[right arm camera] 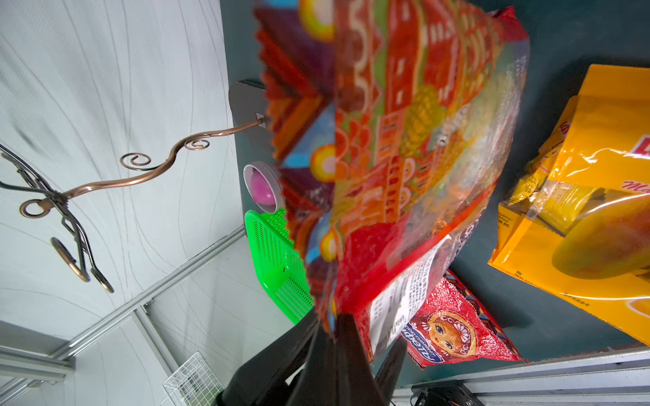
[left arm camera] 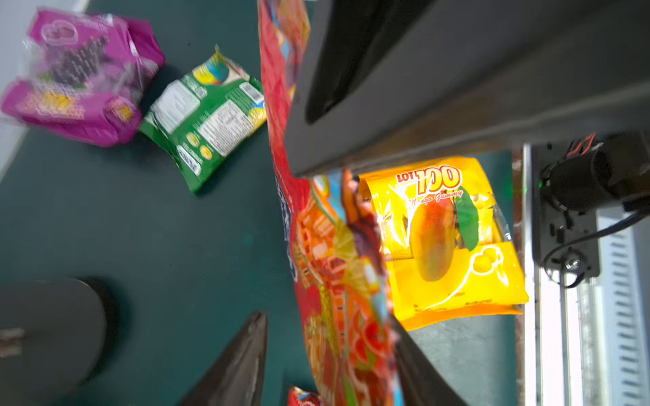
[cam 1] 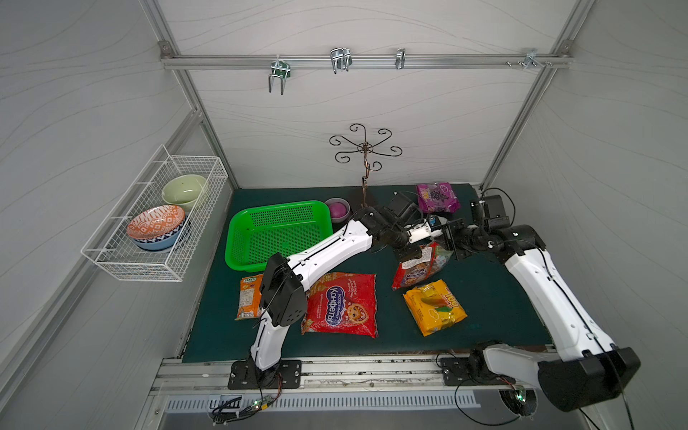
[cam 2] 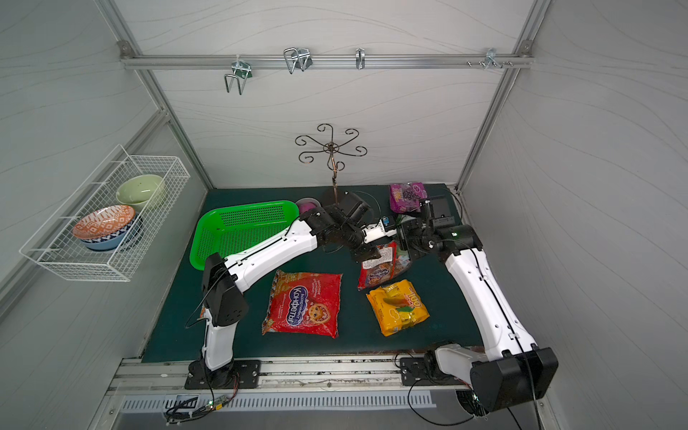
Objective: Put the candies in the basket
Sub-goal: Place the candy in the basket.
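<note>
A large red candy bag [cam 1: 420, 268] hangs upright over the mat, right of centre, with my right gripper [right arm camera: 329, 316] shut on its top edge. My left gripper [left arm camera: 327, 320] is open around the same bag [left arm camera: 337, 281]; one finger touches it and the other stands clear. A second red bag [cam 1: 340, 303] lies flat in front, a yellow bag [cam 1: 435, 306] to its right, and an orange bag [cam 1: 248, 296] is partly under my left arm. A purple bag [cam 1: 436, 197] lies at the back right. A green bag [left arm camera: 207, 112] lies beside it. The green basket [cam 1: 242, 238] holds nothing.
A small grey bowl with a pink ball [cam 1: 338, 209] sits at the basket's back right corner. A copper hook stand [cam 1: 365, 149] rises at the back centre. A white wire rack [cam 1: 156, 216] with bowls hangs on the left wall.
</note>
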Robot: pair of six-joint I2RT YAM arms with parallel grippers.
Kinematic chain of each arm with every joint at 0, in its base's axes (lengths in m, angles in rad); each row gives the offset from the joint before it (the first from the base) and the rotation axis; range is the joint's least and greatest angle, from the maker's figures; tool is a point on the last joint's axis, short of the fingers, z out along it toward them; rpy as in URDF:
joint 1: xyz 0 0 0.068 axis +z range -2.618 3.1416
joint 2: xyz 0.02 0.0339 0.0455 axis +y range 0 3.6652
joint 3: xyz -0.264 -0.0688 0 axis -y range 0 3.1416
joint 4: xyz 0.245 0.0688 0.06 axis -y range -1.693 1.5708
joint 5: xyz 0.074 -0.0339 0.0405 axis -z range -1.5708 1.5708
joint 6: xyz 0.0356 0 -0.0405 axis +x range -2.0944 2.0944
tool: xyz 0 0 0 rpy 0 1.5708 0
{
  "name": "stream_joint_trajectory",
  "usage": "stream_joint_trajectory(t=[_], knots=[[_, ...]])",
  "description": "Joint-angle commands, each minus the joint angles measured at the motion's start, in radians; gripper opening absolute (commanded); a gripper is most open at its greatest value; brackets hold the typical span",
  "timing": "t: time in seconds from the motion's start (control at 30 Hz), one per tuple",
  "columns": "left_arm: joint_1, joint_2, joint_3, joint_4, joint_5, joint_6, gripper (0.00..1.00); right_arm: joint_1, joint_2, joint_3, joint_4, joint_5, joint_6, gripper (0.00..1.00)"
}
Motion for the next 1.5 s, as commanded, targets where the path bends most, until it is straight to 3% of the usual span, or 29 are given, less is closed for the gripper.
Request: stream_joint_trajectory(t=[0.0,0.13,0.23,0.27,0.47,0.63,0.7,0.93,1.1,1.27,1.47], knots=[[-0.004,0.007,0.081,0.022,0.017,-0.038,0.46,-0.012,-0.046,-0.004,0.033,-0.049,-0.005,0.00],[-0.005,0.000,0.082,0.006,0.050,-0.051,0.31,-0.023,-0.055,-0.009,0.034,-0.053,-0.008,0.00],[-0.005,0.000,0.081,-0.002,0.059,-0.045,0.10,-0.037,-0.061,-0.018,0.048,-0.074,-0.010,0.00],[-0.004,0.000,0.080,-0.006,0.055,-0.044,0.01,-0.045,-0.063,-0.027,0.056,-0.085,-0.012,0.09],[0.000,-0.031,0.080,-0.031,-0.003,-0.025,0.00,-0.097,-0.096,-0.070,0.125,-0.160,-0.041,0.58],[0.023,-0.063,0.170,-0.114,-0.084,-0.025,0.00,-0.121,-0.138,-0.011,0.115,-0.162,-0.126,0.75],[0.038,-0.079,0.233,-0.178,-0.143,-0.019,0.00,-0.127,-0.162,0.008,0.146,-0.179,-0.151,0.97],[0.143,-0.210,0.338,-0.350,-0.242,-0.037,0.00,-0.145,-0.148,0.153,0.084,-0.177,-0.326,0.99],[0.206,-0.310,0.343,-0.410,-0.407,0.016,0.00,-0.142,-0.095,0.192,0.111,-0.202,-0.469,0.99],[0.337,-0.351,0.385,-0.449,-0.504,0.008,0.00,-0.073,0.005,0.251,0.087,-0.222,-0.605,0.99],[0.455,-0.382,0.377,-0.408,-0.628,0.036,0.00,0.002,0.085,0.251,0.120,-0.237,-0.636,0.99]])
